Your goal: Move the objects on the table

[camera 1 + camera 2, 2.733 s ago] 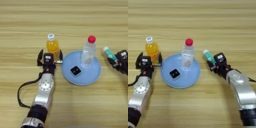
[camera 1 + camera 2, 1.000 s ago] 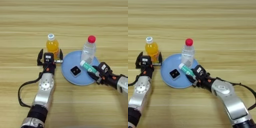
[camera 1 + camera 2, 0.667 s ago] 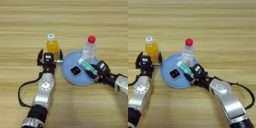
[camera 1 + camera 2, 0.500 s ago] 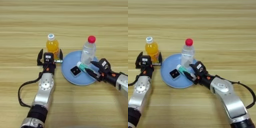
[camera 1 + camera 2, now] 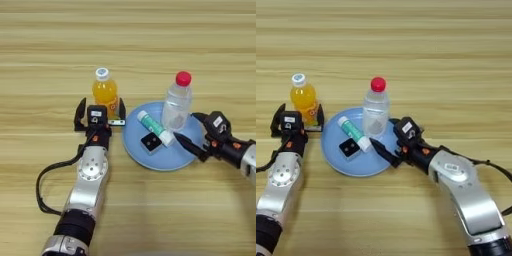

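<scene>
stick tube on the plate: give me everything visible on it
The stick tube is a slim white cylinder with a green middle and white ends, plastic by the look. It lies flat on the blue plate, one end toward the far left, the other near the clear bottle. The black block sits close beside it. The right end effector is open just off its near end, not gripping it.

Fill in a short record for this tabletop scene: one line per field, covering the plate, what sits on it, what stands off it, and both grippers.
plate: blue plate on the wooden table
on plate: clear bottle with red cap upright; white-and-green tube lying flat; black block
off plate: orange-drink bottle, upright, left of plate
left gripper: open, fingers either side of the orange-drink bottle
right gripper: open, empty, over plate's right rim
</scene>
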